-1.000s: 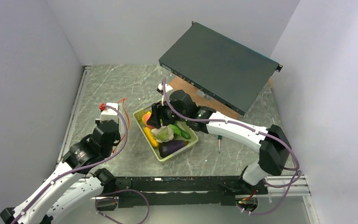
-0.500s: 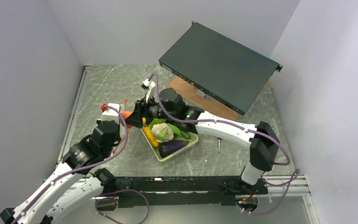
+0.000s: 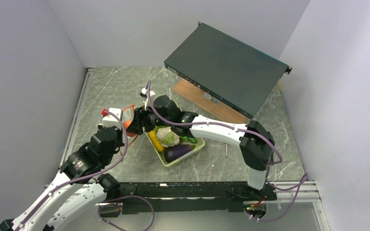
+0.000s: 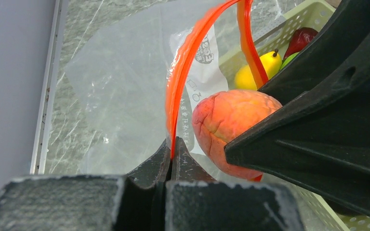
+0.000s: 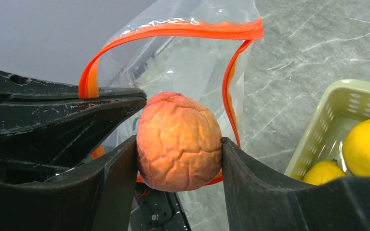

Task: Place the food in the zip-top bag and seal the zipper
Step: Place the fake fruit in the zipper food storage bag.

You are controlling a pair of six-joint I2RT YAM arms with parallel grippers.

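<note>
The clear zip-top bag (image 4: 120,86) hangs open on the left of the table, its red-orange zipper (image 5: 173,29) forming a loop. My left gripper (image 4: 172,144) is shut on the zipper strip at the near rim. My right gripper (image 5: 179,144) is shut on the orange peach (image 5: 179,142) and holds it right at the bag's mouth (image 3: 127,115), just beside the left fingers. More of the food lies in the basket: cauliflower (image 3: 167,136), purple eggplant (image 3: 177,152) and yellow corn (image 3: 156,142).
The pale green slatted basket (image 3: 198,144) sits just right of the bag. A large black flat box (image 3: 226,67) leans over a wooden board (image 3: 192,94) at the back. A small screwdriver (image 3: 226,148) lies to the right of the basket.
My right arm has swung left from over the basket, carrying the peach to the bag's mouth. The left gripper has stayed shut on the zipper, and the bag's rim stands about as high as before.
</note>
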